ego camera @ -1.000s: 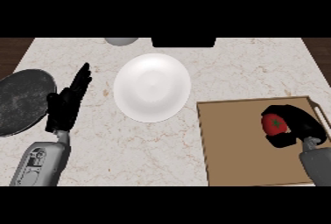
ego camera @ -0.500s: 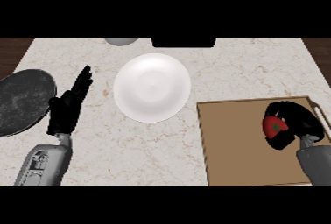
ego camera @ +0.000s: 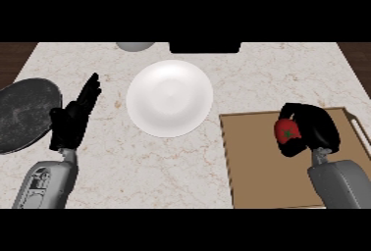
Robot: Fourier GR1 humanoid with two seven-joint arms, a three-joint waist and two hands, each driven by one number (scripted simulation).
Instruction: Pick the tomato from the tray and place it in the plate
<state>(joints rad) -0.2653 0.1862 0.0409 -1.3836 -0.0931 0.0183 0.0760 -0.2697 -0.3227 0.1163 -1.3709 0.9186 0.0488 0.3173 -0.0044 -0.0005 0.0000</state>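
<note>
- tomato (ego camera: 287, 132), red with a small green star on its face, sits inside the curl of my right hand (ego camera: 313, 128); my black fingers arch over its top and down its far side, and my thumb wraps under it, so only its left face shows.
- my right hand and the tomato are over the brown tray (ego camera: 261, 166), at its upper right part; i cannot tell whether the tomato touches the tray's floor or hangs just clear of it.
- the tray lies at the right of the counter (ego camera: 174, 166), its pale raised rim showing along the right side.
- the white plate (ego camera: 170, 98) lies on the marble counter, left of the tray's upper left corner and well apart from the tomato; nothing lies on it.
- my left hand (ego camera: 72, 117) is at the left of the view, fingers straight and pointing up, holding nothing; it stands between the plate and a dark round pan (ego camera: 23, 115) at the counter's left edge, its fingers just beside the pan's rim.
- a grey rounded thing (ego camera: 135, 45) and a black block (ego camera: 204, 47) show at the counter's far edge, both cut off by the view.
- my grey forearms come in from the lower edge, one on each side.
</note>
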